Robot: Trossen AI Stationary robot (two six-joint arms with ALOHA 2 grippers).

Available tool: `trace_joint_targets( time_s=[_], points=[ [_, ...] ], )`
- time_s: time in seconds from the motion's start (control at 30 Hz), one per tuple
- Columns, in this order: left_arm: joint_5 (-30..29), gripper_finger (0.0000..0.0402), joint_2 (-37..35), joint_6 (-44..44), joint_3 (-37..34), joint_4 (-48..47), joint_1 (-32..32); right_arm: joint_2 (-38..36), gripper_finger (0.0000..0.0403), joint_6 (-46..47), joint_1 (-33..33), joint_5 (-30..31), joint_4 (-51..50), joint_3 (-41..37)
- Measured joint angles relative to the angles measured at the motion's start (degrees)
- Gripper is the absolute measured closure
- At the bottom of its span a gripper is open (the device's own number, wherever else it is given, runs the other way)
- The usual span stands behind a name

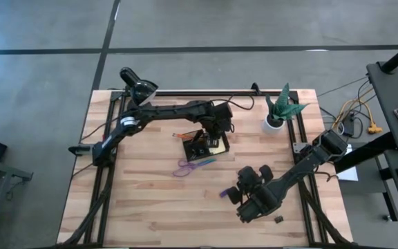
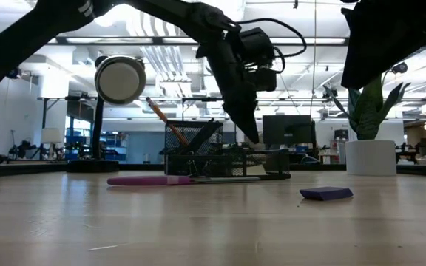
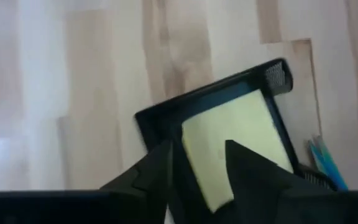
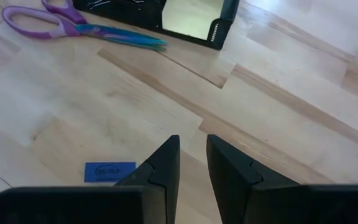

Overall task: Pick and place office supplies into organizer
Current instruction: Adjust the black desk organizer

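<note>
A: High view first. Where is the left end effector (image 1: pixel 218 133)?

B: Just above centre of the frame, over the organizer (image 1: pixel 200 144). In the left wrist view its fingers (image 3: pixel 253 171) stand parted with a gap between them, right above the yellow sticky-note pad (image 3: pixel 232 140), which lies flat in the organizer's open tray. Nothing sits between them.

A: And the right end effector (image 1: pixel 249 207)?

B: Lower right of the high view, above bare tabletop (image 1: pixel 144 200). The right wrist view shows its fingers (image 4: pixel 163 168) a narrow slot apart, gripping nothing.

A: What lies loose?

B: The purple-handled scissors (image 4: pixel 73 23) lie flat just beside the organizer, at the upper left of the right wrist view. The small purple block (image 4: pixel 109 171) lies at that frame's lower left, near the right fingers but apart from them. A small black clip (image 1: pixel 278 220) sits by the tabletop's lower right edge in the high view.

A: Anything standing in the organizer?

B: In the low view, an orange pencil (image 2: pixel 166 124) leans in its mesh cup.
</note>
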Motion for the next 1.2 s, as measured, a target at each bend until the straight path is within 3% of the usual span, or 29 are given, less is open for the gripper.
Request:
trace_joint_targets(
  time_s=[0.23, 0.4, 0.57, 0.77, 0.97, 1.2],
  points=[
    [-2.4, 0.024, -10.9, -1.7, -0.7, -8.5, -3.4, 0.0, 0.033, -6.7, 0.0, 0.0, 0.2, -0.8],
    [-2.6, 0.024, -21.3, -5.1, -11.9, -11.1, -7.0, 0.0, 0.033, -19.5, -1.7, 0.2, 0.5, -1.6],
    [-2.5, 0.024, -33.2, -16.8, -35.1, -1.6, -9.9, 0.0, 0.033, -29.2, -8.2, -4.2, 5.7, -3.1],
    [-2.0, 0.024, -45.6, -34.3, -57.9, 14.8, -12.9, 0.0, 0.034, -49.9, -16.0, -16.4, 28.6, -5.2],
    [-3.4, 0.024, -51.4, -45.1, -69.7, 30.0, -13.8, 0.0, 0.0352, -55.6, -22.3, -16.2, 31.5, -4.8],
    [-14.2, 0.024, -48.5, -52.9, -74.1, 35.5, -12.8, -0.1, 0.0354, -58.7, -26.8, -16.0, 31.4, -3.6]
  ],
)
